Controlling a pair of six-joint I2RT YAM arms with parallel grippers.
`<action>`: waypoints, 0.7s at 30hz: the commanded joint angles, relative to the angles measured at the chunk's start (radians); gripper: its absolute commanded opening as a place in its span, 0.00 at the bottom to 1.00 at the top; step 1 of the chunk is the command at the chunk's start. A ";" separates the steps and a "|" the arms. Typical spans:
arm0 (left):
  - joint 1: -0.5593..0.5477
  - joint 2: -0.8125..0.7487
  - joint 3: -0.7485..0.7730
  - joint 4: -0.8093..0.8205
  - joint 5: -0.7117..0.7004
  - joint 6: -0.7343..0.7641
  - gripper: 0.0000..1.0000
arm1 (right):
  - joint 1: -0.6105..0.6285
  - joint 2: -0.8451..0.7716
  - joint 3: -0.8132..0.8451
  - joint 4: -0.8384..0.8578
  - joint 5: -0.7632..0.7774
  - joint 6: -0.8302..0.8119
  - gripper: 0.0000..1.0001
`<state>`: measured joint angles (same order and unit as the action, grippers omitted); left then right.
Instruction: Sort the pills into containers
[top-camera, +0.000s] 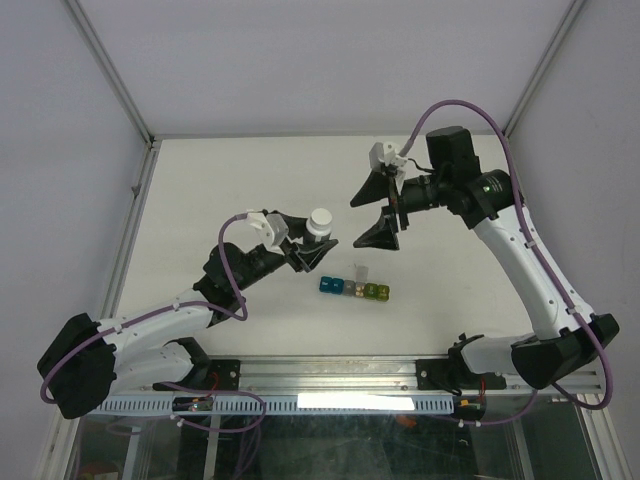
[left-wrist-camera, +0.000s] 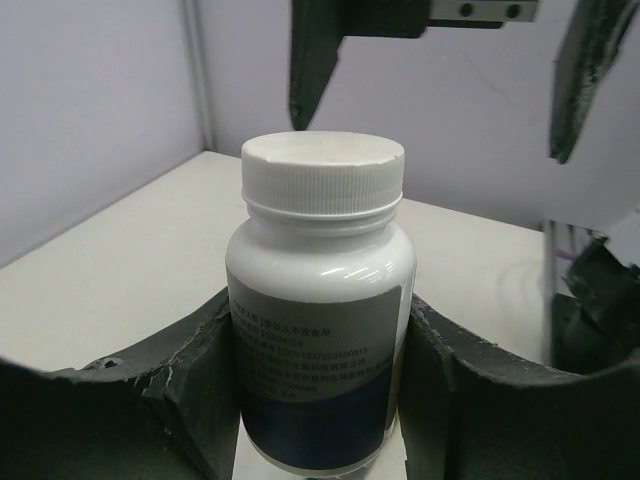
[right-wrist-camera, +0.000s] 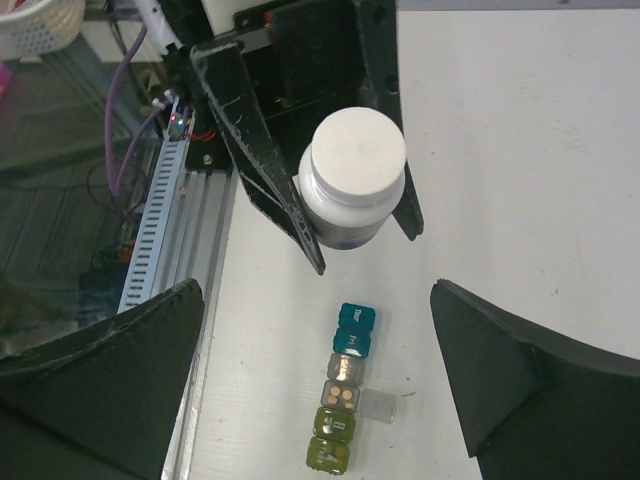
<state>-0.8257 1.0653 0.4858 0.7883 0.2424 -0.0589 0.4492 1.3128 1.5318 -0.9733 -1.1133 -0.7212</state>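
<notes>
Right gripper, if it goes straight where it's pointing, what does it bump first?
Probably the white-capped bottle in the left gripper, though depth is unclear; it could reach the containers instead.

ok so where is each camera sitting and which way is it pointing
Top external: above and behind the arm bases, looking down on the table; both arms show, left gripper round the bottle, right gripper open.
Left wrist: on the left arm, looking level along its own fingers at the bottle; the right gripper hangs beyond.
Right wrist: on the right arm, looking down past its own fingers at the bottle and the pill box.
Shared: all three show the bottle.
</notes>
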 joint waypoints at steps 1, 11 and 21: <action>-0.009 -0.010 0.019 0.014 0.216 -0.090 0.00 | 0.001 0.022 0.069 -0.159 -0.099 -0.289 0.99; 0.005 0.036 0.018 0.077 0.395 -0.166 0.00 | 0.000 0.040 0.094 -0.409 -0.116 -0.644 0.99; 0.025 0.080 0.059 0.026 0.478 -0.208 0.00 | 0.000 0.048 0.116 -0.517 -0.114 -0.794 0.99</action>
<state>-0.8162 1.1313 0.4873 0.8051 0.6487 -0.2276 0.4492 1.3590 1.6009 -1.4117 -1.1885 -1.3945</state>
